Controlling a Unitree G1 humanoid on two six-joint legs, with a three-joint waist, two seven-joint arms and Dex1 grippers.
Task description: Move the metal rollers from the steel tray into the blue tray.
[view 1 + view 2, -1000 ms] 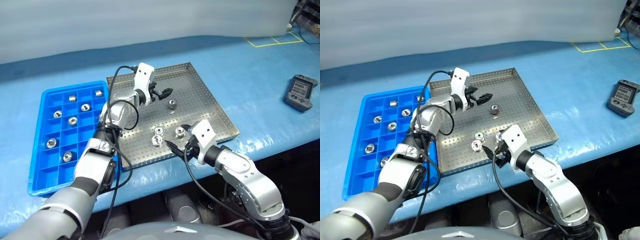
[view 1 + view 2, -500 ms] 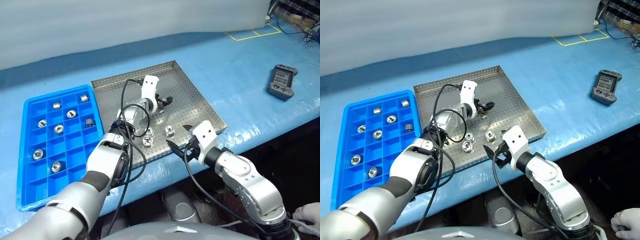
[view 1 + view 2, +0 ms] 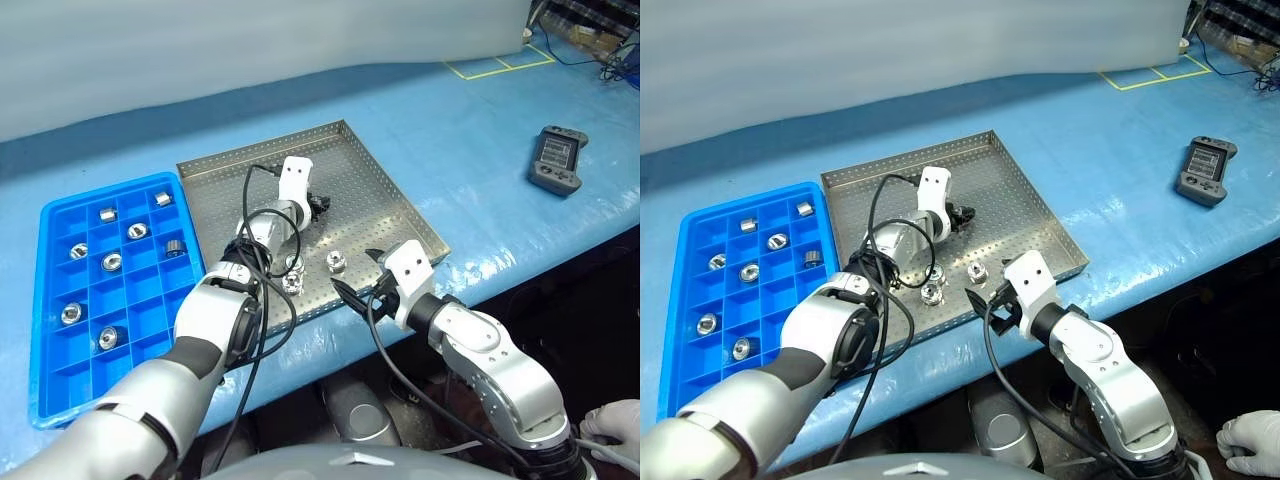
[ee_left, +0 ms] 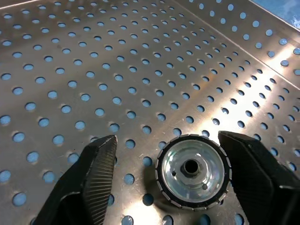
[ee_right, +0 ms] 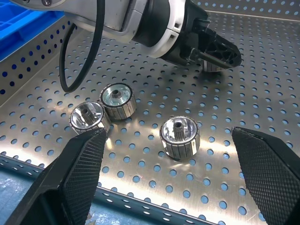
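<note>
Left black two-fingered gripper (image 4: 164, 173) straddling ribbed silver metal roller (image 4: 192, 169) on perforated steel tray (image 4: 140, 70), fingers apart, one touching; right gripper (image 5: 164, 178) spread wide.

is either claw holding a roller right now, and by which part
Nothing is held yet. The left claw straddles a metal roller lying on the steel tray, one finger against its ribbed side, the other apart. The right claw is open.

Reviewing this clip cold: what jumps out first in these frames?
The left gripper is down on the steel tray, its fingers either side of one metal roller, one already touching it. Three more rollers lie near the tray's front edge before the open right gripper. Beside it on the robot's left, the blue tray already holds several rollers, and a handheld controller lies far right on the blue table.
</note>
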